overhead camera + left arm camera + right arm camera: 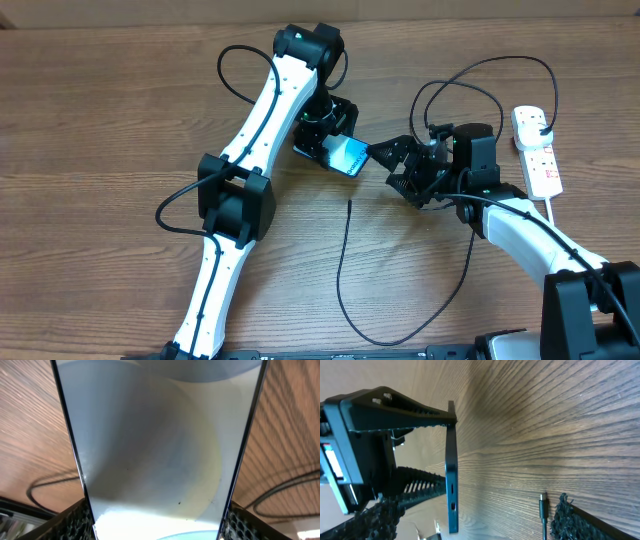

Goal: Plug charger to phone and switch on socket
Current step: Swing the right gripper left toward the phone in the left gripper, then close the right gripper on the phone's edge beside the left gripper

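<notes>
Near the table's (100,120) centre, the left gripper (335,148) clamps the phone (155,450) by its two long edges, with the port end turned toward 3 o'clock. Just beyond that end the right gripper (392,168) stands wide apart, holding nothing. The charger's (340,270) connector tip lies on the wood beside a right finger (567,515), and its cable loops toward 6 o'clock. The socket (540,160) lies well apart at 3 o'clock.

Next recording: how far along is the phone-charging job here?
Done: left tool grips the phone; the charger plug appears seated in the socket. In hand: open right tool beside the phone, connector tip lying unheld on the table. Left: insert the connector, switch the socket on.
</notes>
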